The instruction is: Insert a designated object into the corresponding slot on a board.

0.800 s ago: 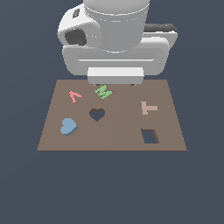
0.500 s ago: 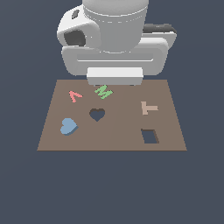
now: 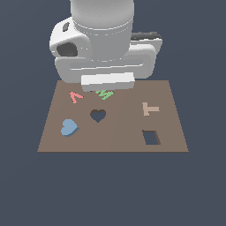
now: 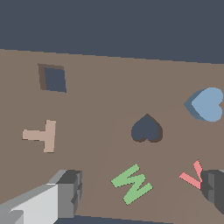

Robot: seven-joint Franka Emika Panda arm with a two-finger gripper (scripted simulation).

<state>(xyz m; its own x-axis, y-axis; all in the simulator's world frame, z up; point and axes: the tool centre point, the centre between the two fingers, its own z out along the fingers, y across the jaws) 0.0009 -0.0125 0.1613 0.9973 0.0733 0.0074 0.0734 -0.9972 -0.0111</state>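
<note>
The light-blue heart block (image 3: 69,127) (image 4: 208,104) lies flat on the brown board (image 3: 123,132) (image 4: 100,96), near the edge at the exterior view's left. The dark heart-shaped slot (image 3: 98,115) (image 4: 146,129) is a short way to its right and holds nothing. My gripper (image 4: 142,190) hangs open above the board's far side, over the green M. Its fingers (image 4: 70,192) are spread wide with nothing between them. In the exterior view the arm's white hand (image 3: 106,81) hides the fingers.
A green M (image 3: 105,94) (image 4: 132,183) and a red V (image 3: 76,96) (image 4: 192,175) lie at the board's far side. A tan T (image 3: 150,108) (image 4: 43,135) and a dark rectangular cutout (image 3: 151,137) (image 4: 54,78) are at the exterior view's right.
The hand has come slightly lower and towards the exterior view's left. The pieces on the board have not moved.
</note>
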